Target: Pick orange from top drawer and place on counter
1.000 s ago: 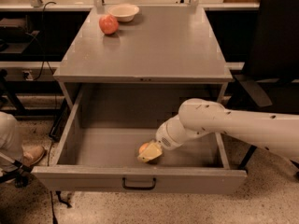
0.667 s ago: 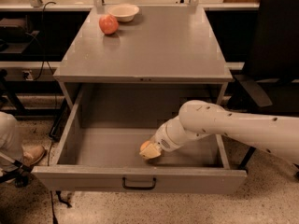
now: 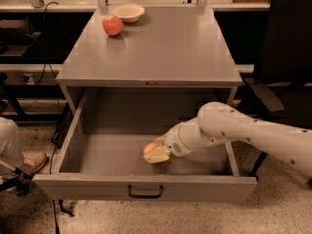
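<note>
The top drawer is pulled fully open, with its black handle at the front centre. My gripper reaches into it from the right and sits over the drawer floor right of centre. It is shut on the small pale orange, which shows only partly between the fingers. The grey counter lies above and behind the drawer.
A reddish apple-like fruit and a white bowl sit at the counter's back left. A black chair stands to the right. A person's shoe and cables are on the floor at the left.
The gripper has shifted slightly up and back inside the drawer, and the orange has moved with it.
</note>
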Controlling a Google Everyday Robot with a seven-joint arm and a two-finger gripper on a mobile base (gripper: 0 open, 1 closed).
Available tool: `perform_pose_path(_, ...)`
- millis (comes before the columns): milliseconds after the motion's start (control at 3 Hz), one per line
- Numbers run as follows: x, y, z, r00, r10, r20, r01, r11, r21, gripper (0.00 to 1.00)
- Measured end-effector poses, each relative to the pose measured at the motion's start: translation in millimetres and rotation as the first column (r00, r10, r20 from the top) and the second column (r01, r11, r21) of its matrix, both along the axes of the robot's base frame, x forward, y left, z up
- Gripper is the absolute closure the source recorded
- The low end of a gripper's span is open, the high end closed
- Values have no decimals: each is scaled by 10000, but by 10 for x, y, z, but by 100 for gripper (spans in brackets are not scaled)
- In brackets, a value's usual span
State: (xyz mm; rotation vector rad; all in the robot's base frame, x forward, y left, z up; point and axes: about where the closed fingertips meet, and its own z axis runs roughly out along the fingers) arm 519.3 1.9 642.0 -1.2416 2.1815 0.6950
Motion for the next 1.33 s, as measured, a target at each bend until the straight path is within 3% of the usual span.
perform_pose_path(333,186,-283,568,9953,208,949,-372,9839,1749,100)
perform_pose_path(667,414,-587,1046,9805,150,1958,-656,9647,2550,100)
perform_pose_path(1000,569,-839,1483,9569,-39,2903,-791,9586,2735,100)
perform_pose_path(1333,627,-860,1590,9500,-106,3120,-817,9561,2814,100)
